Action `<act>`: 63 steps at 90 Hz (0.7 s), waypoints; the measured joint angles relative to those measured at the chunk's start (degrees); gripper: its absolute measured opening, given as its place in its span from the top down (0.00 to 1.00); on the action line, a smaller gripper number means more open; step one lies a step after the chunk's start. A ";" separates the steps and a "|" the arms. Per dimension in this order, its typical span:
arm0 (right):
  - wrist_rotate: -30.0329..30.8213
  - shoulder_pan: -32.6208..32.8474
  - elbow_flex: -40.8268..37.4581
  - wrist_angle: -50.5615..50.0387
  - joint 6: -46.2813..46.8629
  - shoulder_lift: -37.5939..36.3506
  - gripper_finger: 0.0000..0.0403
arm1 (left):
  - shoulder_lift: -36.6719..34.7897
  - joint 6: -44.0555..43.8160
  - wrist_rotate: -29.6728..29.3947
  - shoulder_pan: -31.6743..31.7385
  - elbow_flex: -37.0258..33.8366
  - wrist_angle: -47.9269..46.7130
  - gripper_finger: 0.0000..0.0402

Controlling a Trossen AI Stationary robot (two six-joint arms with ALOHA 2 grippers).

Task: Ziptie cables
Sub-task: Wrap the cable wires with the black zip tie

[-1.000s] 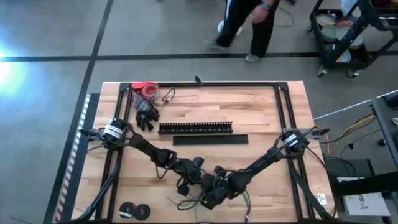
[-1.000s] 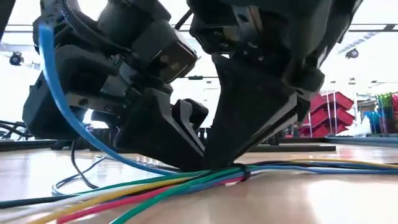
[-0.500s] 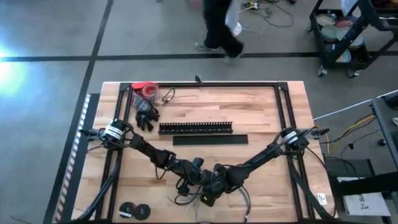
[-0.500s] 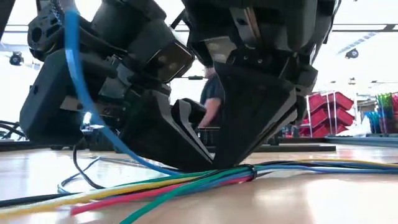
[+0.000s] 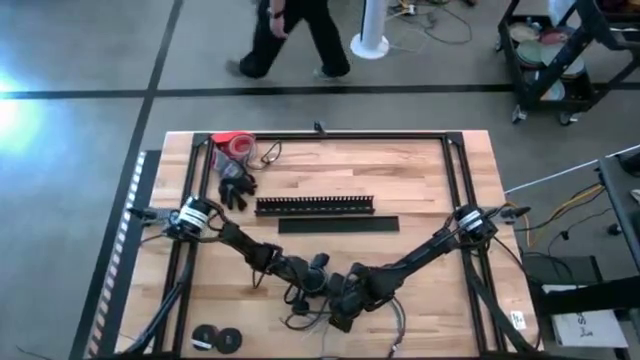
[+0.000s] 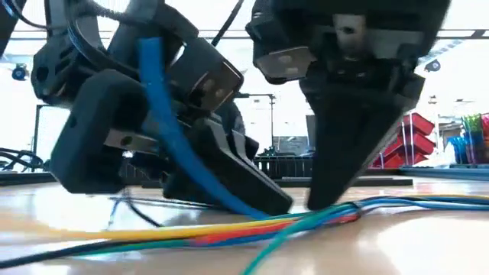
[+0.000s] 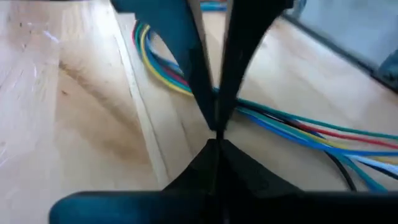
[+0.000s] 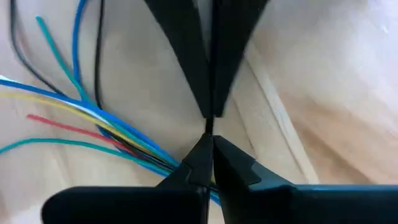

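Table (image 5: pixel 420 190): pale wooden top inside a black frame.

Cables (image 6: pixel 229 229): a loose bundle of thin coloured wires (yellow, red, green, blue, black) lying flat on the near middle of the table, fanning apart toward their ends. Both grippers meet over it.

Left gripper (image 5: pixel 312 285): lowered to the bundle at the near centre. In its wrist view the fingers (image 7: pixel 186 56) are drawn together to a point just above the wires; whether anything thin sits between them cannot be told.

Right gripper (image 5: pixel 345 305): just beside the left one, tip down at the wood by the bundle. Its fingers (image 8: pixel 186 43) are likewise pressed together, with the wires running past the tips, not visibly pinched. Judged purpose: the two tips flank one spot on the bundle to gather it for tying.

Slotted bar (image 5: pixel 314 205) and flat strip (image 5: pixel 337 224): parallel at mid-table, well apart from the work.

Red object (image 5: pixel 233 144) and black glove-like item (image 5: pixel 236 187): far left corner. Red containers seen in the background.

Person (image 5: pixel 290 35): on the floor beyond the table.
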 joint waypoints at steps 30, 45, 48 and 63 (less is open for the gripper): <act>2.49 1.22 3.36 -7.18 -1.18 -0.02 1.00 | 1.70 0.49 -0.06 -0.03 0.00 3.40 1.00; 7.10 1.14 6.08 -5.90 -4.99 -0.06 1.00 | 1.70 0.47 0.07 -0.03 0.00 3.40 1.00; 7.10 1.12 6.12 -5.00 -5.74 -0.09 1.00 | 1.70 0.47 0.09 -0.05 0.00 3.40 1.00; 5.10 1.03 5.90 -3.96 -6.12 1.35 1.00 | 1.70 0.42 0.25 -0.05 0.00 3.40 1.00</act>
